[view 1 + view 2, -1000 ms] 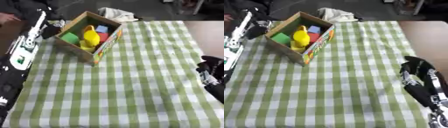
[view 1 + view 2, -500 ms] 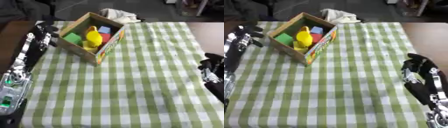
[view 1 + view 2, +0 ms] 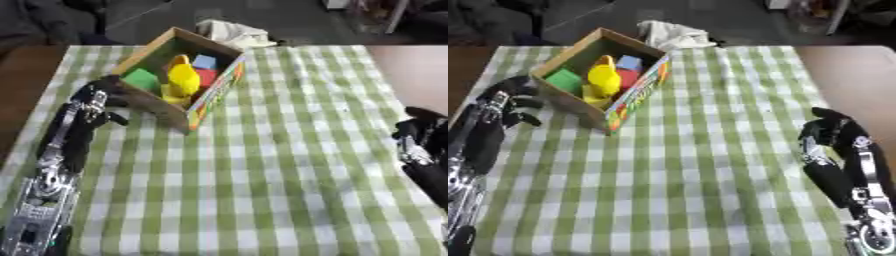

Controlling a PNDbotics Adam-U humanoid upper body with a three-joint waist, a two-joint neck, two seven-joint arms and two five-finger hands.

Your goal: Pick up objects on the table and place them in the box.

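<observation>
Box (image 3: 166,80) of brown cardboard, open-topped, one side printed in bright colours; print not legible. It sits askew on the green-checked cloth (image 3: 280,165), just beyond the left hand's fingertips. Inside: yellow bottle-like object (image 3: 183,80) upright, green block (image 3: 140,79), blue block (image 3: 205,62), red piece (image 3: 206,76). Left hand (image 3: 94,102) fingers open, empty, beside the box's near-left corner. Right hand (image 3: 829,132) at the cloth's right edge, well apart from the box, empty; finger state cannot be told. White crumpled cloth (image 3: 671,34) lies past the box.
</observation>
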